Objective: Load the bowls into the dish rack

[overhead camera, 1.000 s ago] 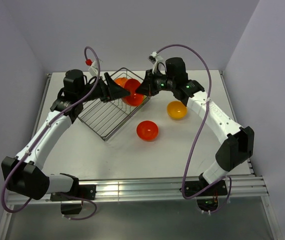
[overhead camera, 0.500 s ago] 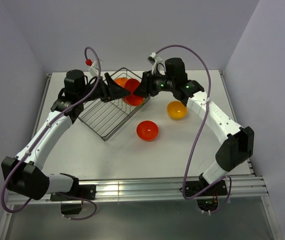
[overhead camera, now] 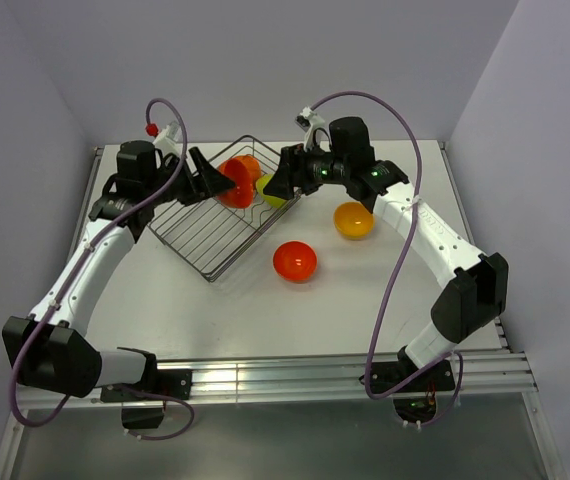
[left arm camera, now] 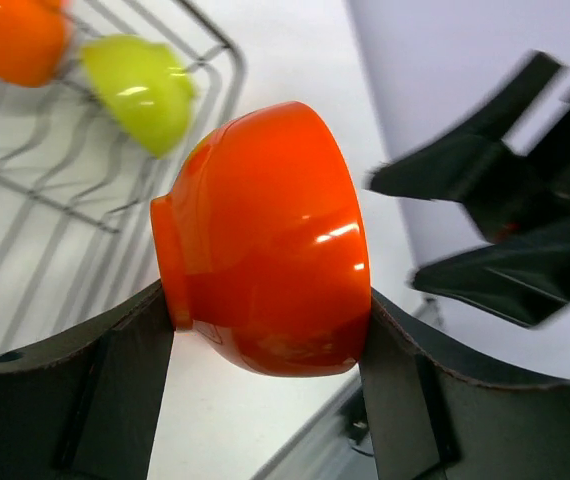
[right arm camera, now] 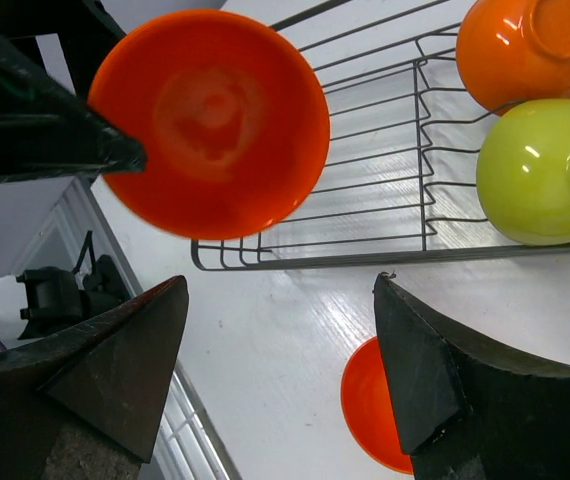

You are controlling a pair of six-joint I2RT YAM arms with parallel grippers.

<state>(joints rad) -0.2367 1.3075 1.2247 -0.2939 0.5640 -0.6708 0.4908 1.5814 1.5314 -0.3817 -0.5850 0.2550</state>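
A glossy red-orange plastic bowl (left arm camera: 265,230) was grasped by the left gripper (left arm camera: 265,310) near the dark wire dish rack (overhead camera: 205,235); the right gripper (right arm camera: 280,295) was released, empty.

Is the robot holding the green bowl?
No, the green bowl lies in the dish rack, and the left fingers grip a red-orange bowl instead.

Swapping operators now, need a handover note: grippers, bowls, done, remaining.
Left gripper: shut on a red-orange bowl, held up near the dish rack, not set in.
Right gripper: open, empty.
Done: orange bowl and lime green bowl in the rack.
Left: rack the held bowl, then the yellow-orange bowl and second red-orange bowl, both on the table.
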